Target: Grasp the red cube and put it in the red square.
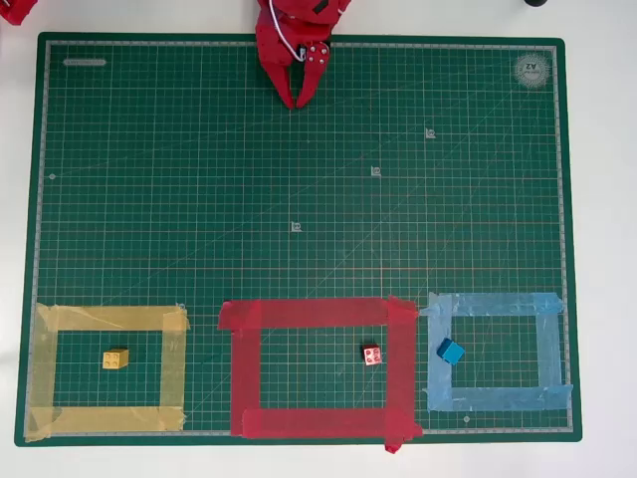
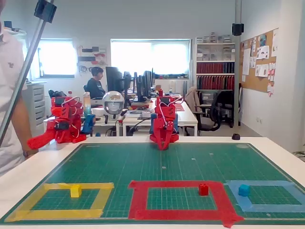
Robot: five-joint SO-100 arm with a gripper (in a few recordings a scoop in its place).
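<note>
Red cube (image 1: pixel 372 355) already lies inside the red square (image 1: pixel 245 368); nothing appears left to do.
Gripper (image 1: pixel 297 98) sits at the mat's far edge, fingers nearly closed, holding nothing, well apart from the cube.

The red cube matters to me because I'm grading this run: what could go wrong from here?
The red cube already sits inside the red square, close against its right strip, so a grasp might nudge it onto the tape. The blue cube lies nearby and could be bumped. The gripper is far off, fingers nearly together.
</note>
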